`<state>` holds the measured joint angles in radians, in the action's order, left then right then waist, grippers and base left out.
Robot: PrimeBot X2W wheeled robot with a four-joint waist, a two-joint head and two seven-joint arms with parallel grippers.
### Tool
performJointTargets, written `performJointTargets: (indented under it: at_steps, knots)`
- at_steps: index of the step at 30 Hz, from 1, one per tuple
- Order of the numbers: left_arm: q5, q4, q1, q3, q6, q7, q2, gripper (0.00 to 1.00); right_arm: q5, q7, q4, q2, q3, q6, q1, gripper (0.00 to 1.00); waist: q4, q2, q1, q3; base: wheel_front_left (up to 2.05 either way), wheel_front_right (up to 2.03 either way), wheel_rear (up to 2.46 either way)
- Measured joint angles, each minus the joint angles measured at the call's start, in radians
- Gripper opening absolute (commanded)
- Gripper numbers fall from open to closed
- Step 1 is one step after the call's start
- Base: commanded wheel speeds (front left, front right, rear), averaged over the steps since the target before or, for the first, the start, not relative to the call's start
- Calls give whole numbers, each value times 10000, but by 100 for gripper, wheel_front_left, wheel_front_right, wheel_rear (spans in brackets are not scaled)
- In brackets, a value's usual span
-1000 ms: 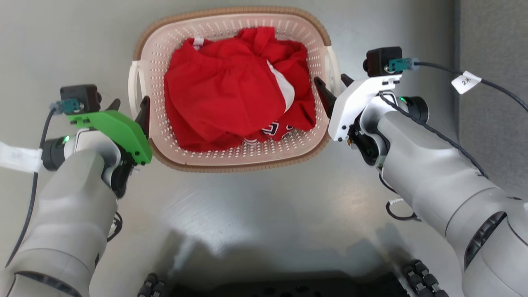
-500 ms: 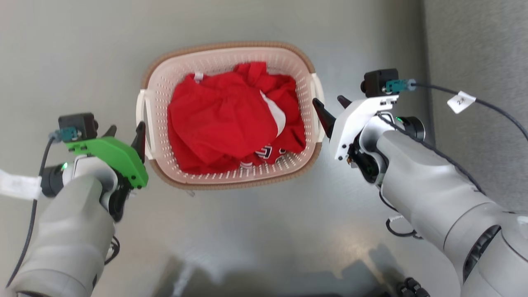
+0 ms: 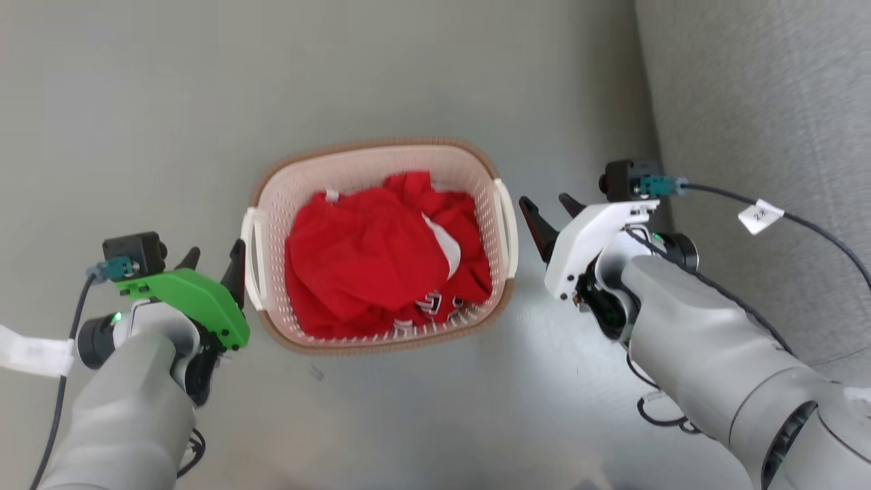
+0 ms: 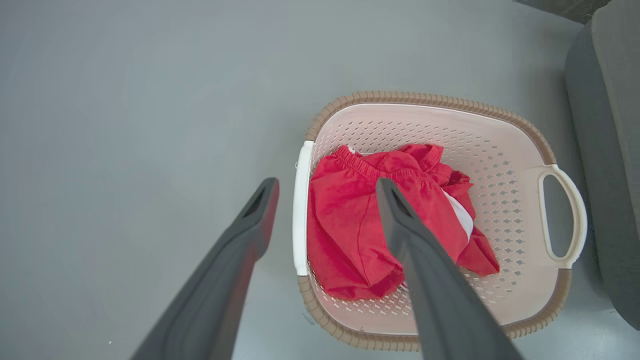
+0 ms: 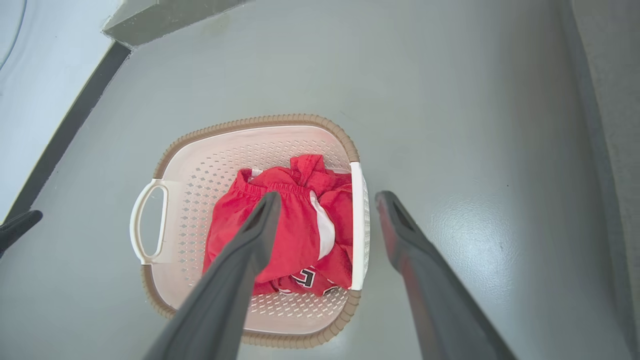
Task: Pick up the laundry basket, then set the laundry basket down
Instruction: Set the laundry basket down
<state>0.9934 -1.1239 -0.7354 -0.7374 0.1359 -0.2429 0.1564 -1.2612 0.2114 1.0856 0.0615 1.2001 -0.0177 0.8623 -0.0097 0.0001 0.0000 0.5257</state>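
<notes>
- We see the laundry basket (image 3: 371,169) sitting on the grey floor (image 3: 170,102), with red clothes (image 3: 381,272) piled inside it.
- Left gripper (image 3: 214,255) sits just beside the basket's left handle (image 3: 253,258), fingers spread wide, gripping nothing.
- Right gripper (image 3: 544,204) is near the basket's right handle (image 3: 507,224) with a gap between them. Its fingers are also spread, gripping nothing.
- Grey upholstered furniture (image 3: 748,102) stands right of the basket.

the laundry basket (image 3: 381,147) sits on the grey floor (image 3: 204,102) with crumpled red clothes (image 3: 367,272) inside it. the left gripper (image 3: 215,250), fingers spread, hangs just beside the basket's left white handle (image 3: 250,265), and the right gripper (image 3: 544,201), also spread, is near the right handle (image 3: 507,224) with a gap between. a grey textured surface (image 3: 762,102) runs along the right.
</notes>
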Motion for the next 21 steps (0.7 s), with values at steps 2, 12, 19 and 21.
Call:
performJointTargets:
  at_steps: [2,12,19,21]
  knots:
    - [0,90,128,-2,0,-2,12,100,0,21,19,-4,-13,-48,-120,100,-18,0,0,-265,0,0,0]
    - [-12,1081,629,314,0,-59,276,100,6,268,290,-8,-104,-259,-563,100,-7,0,0,-1574,0,0,0]
    - [-224,1958,998,982,0,-61,669,100,44,359,257,-10,-261,-351,-879,100,86,0,0,-2445,0,0,0]
    - [-313,2194,1226,1154,0,-61,740,100,92,360,245,-8,-309,-360,-983,100,110,0,0,-2682,0,0,0]
